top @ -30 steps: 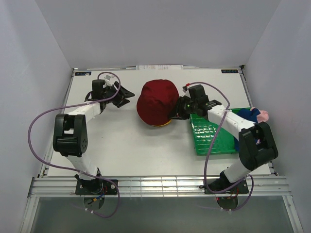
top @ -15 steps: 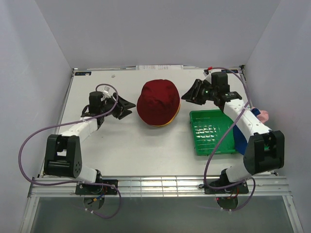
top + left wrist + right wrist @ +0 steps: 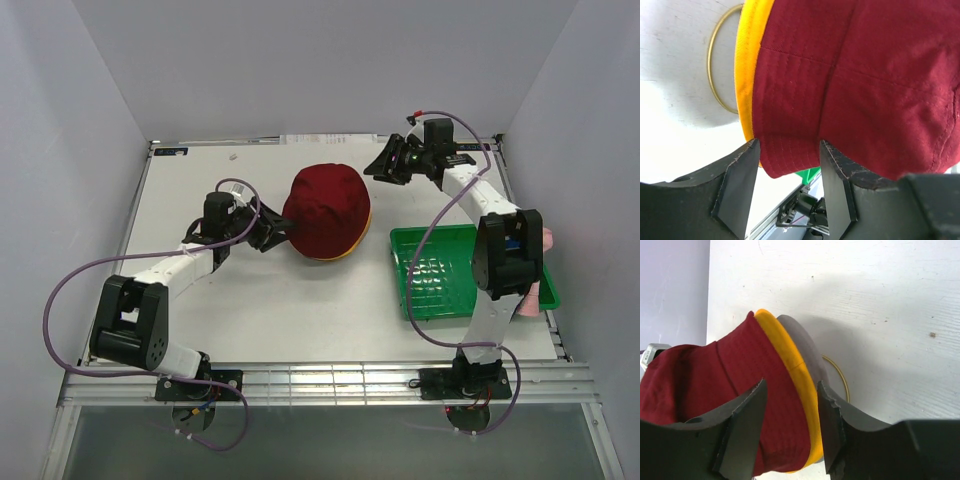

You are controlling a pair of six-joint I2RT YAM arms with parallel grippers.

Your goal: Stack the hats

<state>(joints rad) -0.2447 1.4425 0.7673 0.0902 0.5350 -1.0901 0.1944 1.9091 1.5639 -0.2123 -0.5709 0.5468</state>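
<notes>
Dark red hat (image 3: 325,205) is sitting on top of the stack, directly ahead of both grippers. Yellow hat (image 3: 746,75) and grey hat (image 3: 801,347) brims are peeking out beneath it, and the gold wire stand (image 3: 714,75) is carrying the lot, probably to keep the crowns nested. Left gripper (image 3: 275,236) is straddling the red brim edge with jaws apart, nothing clamped; looks like it's lining up a pinch. Right gripper (image 3: 382,166) is hovering just short of the stack's far side, jaws apart and gripping nothing.
</notes>
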